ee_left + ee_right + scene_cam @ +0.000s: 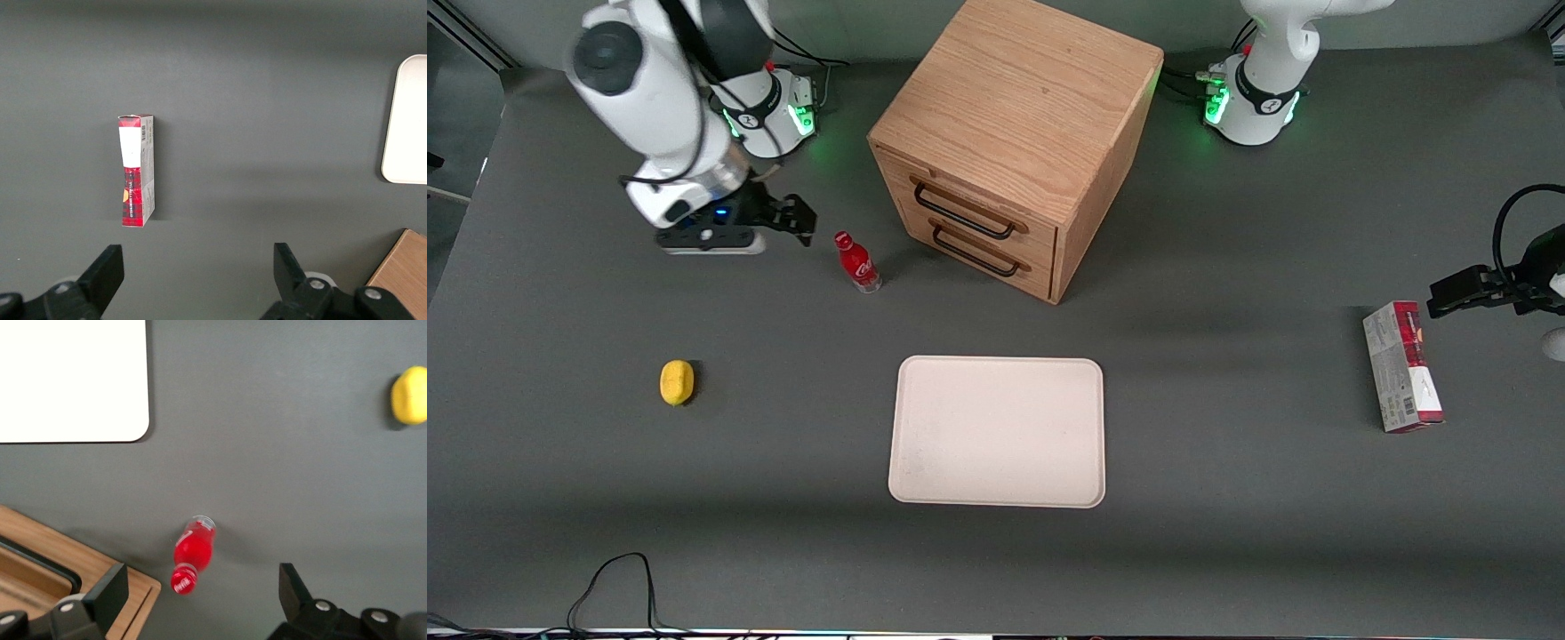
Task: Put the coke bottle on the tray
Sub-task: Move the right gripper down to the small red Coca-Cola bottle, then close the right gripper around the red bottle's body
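Observation:
The coke bottle (856,262) is small and red with a red cap and stands upright on the grey table, beside the wooden drawer cabinet (1014,142). It also shows in the right wrist view (193,553), between my spread fingers and below them. The cream-white tray (998,431) lies flat, nearer to the front camera than the cabinet; its corner shows in the right wrist view (73,380). My right gripper (799,222) hangs above the table beside the bottle, toward the working arm's end. It is open and empty.
A yellow lemon-like object (677,382) lies toward the working arm's end of the table. A red-and-grey carton box (1402,366) lies toward the parked arm's end. A black cable (618,582) loops at the table's front edge.

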